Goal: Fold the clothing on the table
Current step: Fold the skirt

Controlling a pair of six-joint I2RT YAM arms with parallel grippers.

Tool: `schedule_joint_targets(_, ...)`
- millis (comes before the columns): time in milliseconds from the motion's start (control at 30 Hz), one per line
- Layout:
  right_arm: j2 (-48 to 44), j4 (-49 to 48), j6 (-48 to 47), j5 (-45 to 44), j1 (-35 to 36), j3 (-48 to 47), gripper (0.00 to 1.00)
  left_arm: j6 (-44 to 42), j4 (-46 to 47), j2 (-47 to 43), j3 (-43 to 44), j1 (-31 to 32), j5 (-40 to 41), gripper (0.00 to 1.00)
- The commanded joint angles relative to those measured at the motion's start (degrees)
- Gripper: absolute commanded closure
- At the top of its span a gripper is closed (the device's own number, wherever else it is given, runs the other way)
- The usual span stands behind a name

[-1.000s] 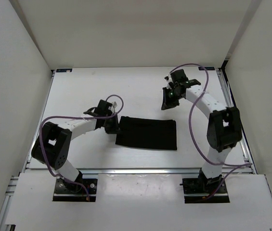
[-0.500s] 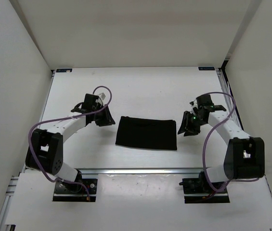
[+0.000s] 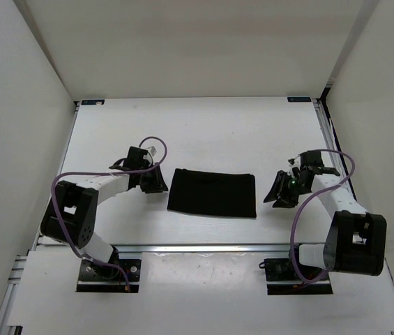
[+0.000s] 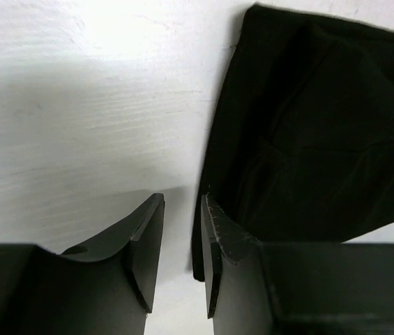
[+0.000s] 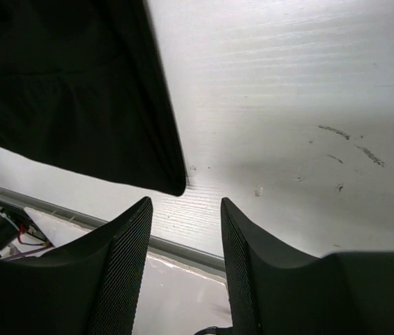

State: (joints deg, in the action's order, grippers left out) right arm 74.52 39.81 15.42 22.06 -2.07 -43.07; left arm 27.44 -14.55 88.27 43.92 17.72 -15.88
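A second ago your left gripper [image 3: 153, 180] sat right on the left edge of the clothing [image 3: 212, 193], and your right gripper [image 3: 280, 190] hung far off in the upper right of the overhead view. Since then the left one has let go and backed off a little. It now sits just beside that left edge. The right one has swung down to mid-frame, near the cloth's right edge but apart from it.

The clothing has not shifted: it lies as a flat black rectangle in the middle of the table [image 3: 217, 132], with nothing holding it. That suggests the last fold is laid down, and you are either finished or lining up both sides for one more.

In the left wrist view the left gripper [image 4: 183, 209] has its jaws parted by a narrow gap with bare table between them, and the cloth [image 4: 322, 139] fills the upper right. In the right wrist view the right gripper [image 5: 186, 216] has its jaws spread wide and empty, just below the cloth's [image 5: 64, 91] corner at upper left.

Your left arm is bent at lower left, with its forearm reaching right, low over the table. Your right arm is folded back at lower right, with its forearm angled up and left and the gripper pointing toward the cloth.
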Motion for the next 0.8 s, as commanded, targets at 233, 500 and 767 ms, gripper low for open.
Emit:
schedule_joint_targets(233, 0.3, -11.6, -0.1, 10.3, -2.1, 6.4, 0.49, 4.6, 7.6, 3.1, -2.4, 4.6, -0.4, 1.0)
schedule_joint_targets(500, 6.1, -23.2, 2.3, 11.2, 1.0, 8.5, 0.47, 4.0, 5.7, 3.3, -1.8, 4.8, 0.2, 1.0)
schedule_joint_targets(767, 12.1, -28.6, 2.6, 9.4, 1.5, 6.2, 0.48, 3.8, 4.4, 2.3, -2.1, 5.3, 0.1, 1.0)
